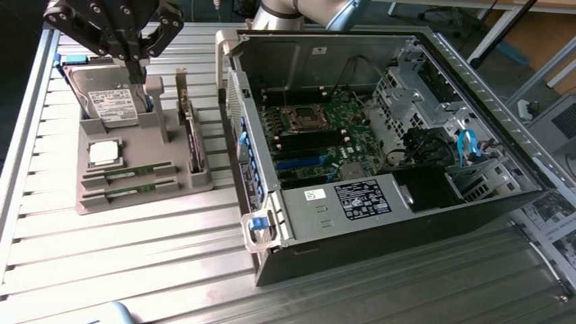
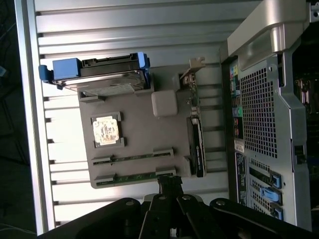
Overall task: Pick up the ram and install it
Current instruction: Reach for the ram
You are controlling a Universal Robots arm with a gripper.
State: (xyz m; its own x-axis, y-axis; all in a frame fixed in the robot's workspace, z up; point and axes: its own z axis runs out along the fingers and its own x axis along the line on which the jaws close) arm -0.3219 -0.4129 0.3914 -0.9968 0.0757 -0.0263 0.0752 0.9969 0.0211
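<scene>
Pincer [image 1: 137,73] status: I am hovering high over the grey parts holder [image 1: 135,152] with the fingers pressed together and nothing between them. I am touching nothing.

Location, exterior view: the holder is sitting on the slatted metal surface [image 1: 117,256] at 9 o'clock from the open computer case [image 1: 270,223]. The ram stick [image 1: 126,192] is standing on its long edge in its slot at the holder's 6 o'clock edge. The twin ram stick [image 1: 126,173] is standing just beside it toward 12 o'clock. In the wrist view the pincer [image 2: 169,181] is lining up closest to the ram stick [image 2: 134,177], with the twin ram stick [image 2: 134,158] in the slot beyond it.

Risks I am noting (judgement):
- A descent with the fingers together would be pressing on top of the stick instead of straddling it. The board or its chips could crack.
- The two sticks are standing close together, so a wide or off-centre finger could catch the twin or the slot wall.
- The stick is thin, and a shallow pinch could let it tilt or slip.
- A tight slot could drag the light holder up with the stick.
- The processor [image 1: 104,152], hard drive [image 1: 112,101] and upright expansion card [image 1: 191,142] are crowding the holder. A sideways move at low height could be knocking them.
- Near the motherboard [image 1: 351,128], the case walls are leaving little room. A tilted stick could jam in its socket.
</scene>
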